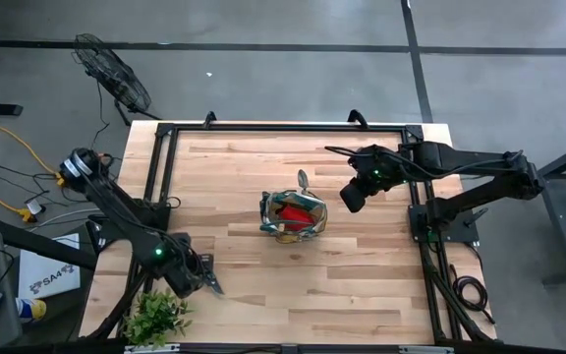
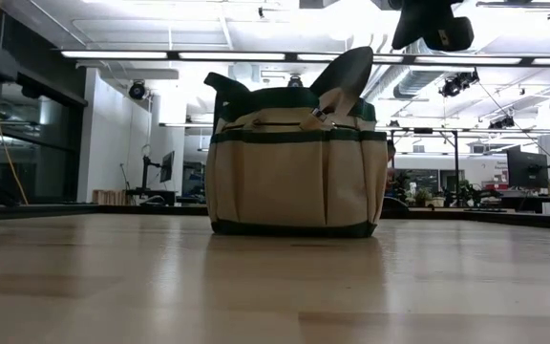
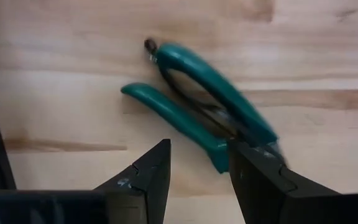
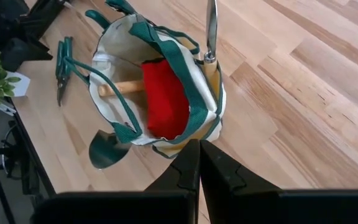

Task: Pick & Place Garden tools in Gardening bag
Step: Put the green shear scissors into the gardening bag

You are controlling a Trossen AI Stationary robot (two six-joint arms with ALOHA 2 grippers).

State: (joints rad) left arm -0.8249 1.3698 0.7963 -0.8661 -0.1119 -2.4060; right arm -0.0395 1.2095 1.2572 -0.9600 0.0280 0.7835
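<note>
Shears (image 3: pixel 207 112) with green handles are lying flat on the table (image 1: pixel 362 275), apart from the bag (image 1: pixel 293 218), which is standing at the centre of the high view. In the left wrist view they are sitting just ahead of the left gripper (image 3: pixel 199 163), whose two fingers are standing apart and grasping nothing; one handle is reaching down into the gap between the fingers. Their long axis is running diagonally across that frame, from upper left to lower right, so it is crossing the line between the fingers at a slant rather than squarely. In the high view the left gripper (image 1: pixel 204 282) is hovering at the lower left of the table, near the plant (image 1: pixel 155 317), and it is clearly the nearer arm. The right gripper (image 1: pixel 352 195) is hanging just right of the bag with its fingers pressed together and empty. The bag is already holding a red bundle (image 4: pixel 163 96) and a wooden handle (image 4: pixel 120 88); a trowel (image 4: pixel 107 149) is sticking out at its lower left in the right wrist view and another tool (image 4: pixel 211 31) at the top. A likely next step is a straight descent of the left gripper onto the handles, with a small wrist turn to square the fingers across them.
</note>
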